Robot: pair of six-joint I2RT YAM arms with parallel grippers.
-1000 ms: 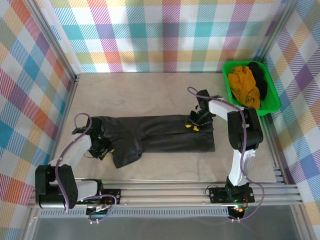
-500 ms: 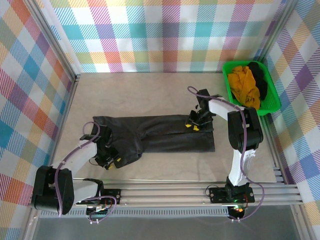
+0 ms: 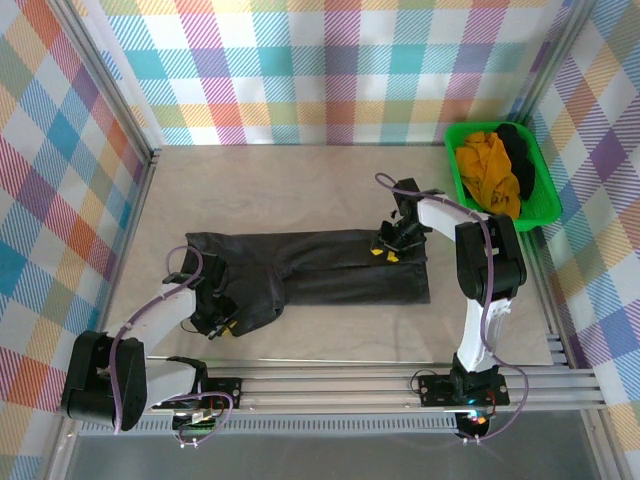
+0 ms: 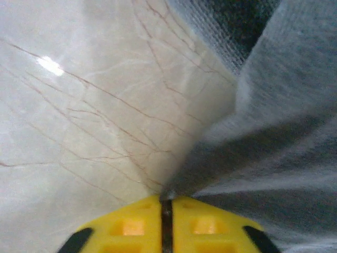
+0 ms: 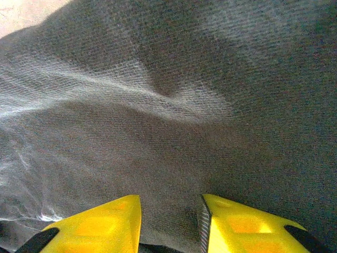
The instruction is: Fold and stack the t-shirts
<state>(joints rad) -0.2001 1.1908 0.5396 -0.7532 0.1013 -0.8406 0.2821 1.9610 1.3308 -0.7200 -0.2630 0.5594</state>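
**Count and arm pose: one shirt laid out, two in the basket**

Counts: 3 t-shirts, 1 basket, 2 arms.

Left arm: reaches from its base toward the near-left corner of the charcoal t-shirt [image 3: 320, 268], with the forearm low and angled rightward. Left gripper [image 3: 220, 322] sits on that corner. In the wrist view its yellow fingers are pressed together to a thin seam, and cloth bunches into creases right at the tips, so it is pinching the shirt's edge.

The charcoal t-shirt lies flat and lengthwise across the table [image 3: 300, 190], folded to a long band, with the left end rumpled.

Right arm: stands up by the shirt's right end, elbow high, forearm bent back leftward and down. Right gripper [image 3: 392, 243] rests on the shirt's far-right part, fingers spread, fabric lying under the gap.

The green basket [image 3: 455, 180] is beyond the shirt's right end, well apart. It holds 1 mustard-yellow t-shirt [image 3: 483, 168] and 1 black t-shirt [image 3: 520, 155], both crumpled and touching.
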